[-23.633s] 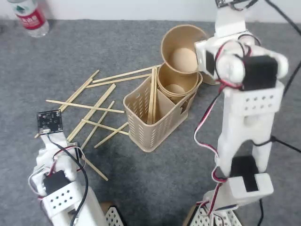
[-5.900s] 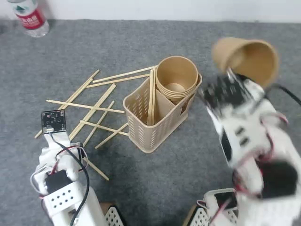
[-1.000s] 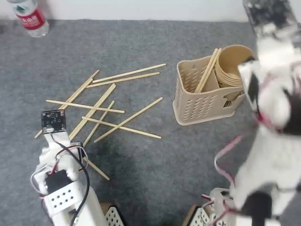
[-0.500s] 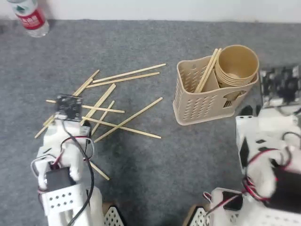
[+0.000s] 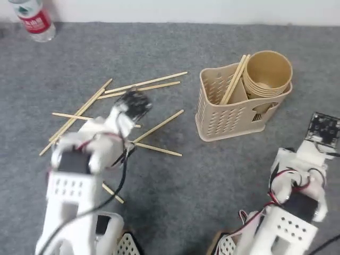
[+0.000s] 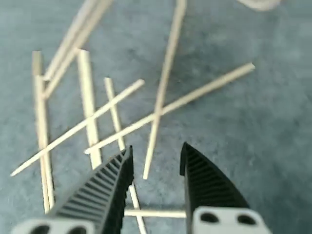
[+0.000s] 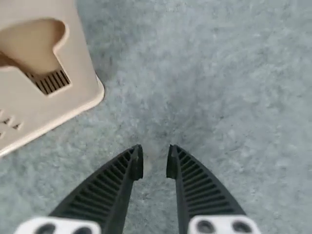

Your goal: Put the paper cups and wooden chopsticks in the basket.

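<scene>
several chopsticks (image 6: 163, 92) below left gripper (image 6: 157, 150)

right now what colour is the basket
The basket is beige, best seen in the high view.

In the high view the left arm (image 5: 90, 154) lies over the middle of the scattered wooden chopsticks (image 5: 149, 82) and hides where several cross. The bottle (image 5: 32, 18) is cut by the picture's edge. The nested paper cups (image 5: 268, 71) sit too closely to count. In the right wrist view the basket (image 7: 78, 58) runs off the edge. In the left wrist view the chopsticks are blurred.
</scene>
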Tool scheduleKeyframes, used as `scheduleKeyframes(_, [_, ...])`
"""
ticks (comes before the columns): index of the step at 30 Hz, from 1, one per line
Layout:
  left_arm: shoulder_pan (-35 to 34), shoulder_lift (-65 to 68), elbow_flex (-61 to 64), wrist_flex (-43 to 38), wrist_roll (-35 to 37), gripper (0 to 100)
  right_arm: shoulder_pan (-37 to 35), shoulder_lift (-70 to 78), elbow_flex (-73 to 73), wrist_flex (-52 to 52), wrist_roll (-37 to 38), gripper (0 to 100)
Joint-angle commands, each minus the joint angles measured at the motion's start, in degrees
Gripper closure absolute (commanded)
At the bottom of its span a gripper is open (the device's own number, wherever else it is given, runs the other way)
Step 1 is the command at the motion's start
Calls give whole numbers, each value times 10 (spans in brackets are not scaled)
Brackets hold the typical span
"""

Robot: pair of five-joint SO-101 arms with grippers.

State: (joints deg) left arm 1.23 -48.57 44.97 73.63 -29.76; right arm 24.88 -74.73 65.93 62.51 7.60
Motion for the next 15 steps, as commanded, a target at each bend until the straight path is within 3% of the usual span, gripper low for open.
scheduleKeyframes(1, [24, 144, -94, 11, -88, 851, 6, -7, 45, -50, -7, 898])
scheduleKeyframes(8, [17, 317, -139, -11, -241, 852, 0, -8, 128, -130, -7, 901])
scheduleKeyframes(15, [-3, 465, -144, -86, -318, 852, -58, -12, 146, -133, -4, 902])
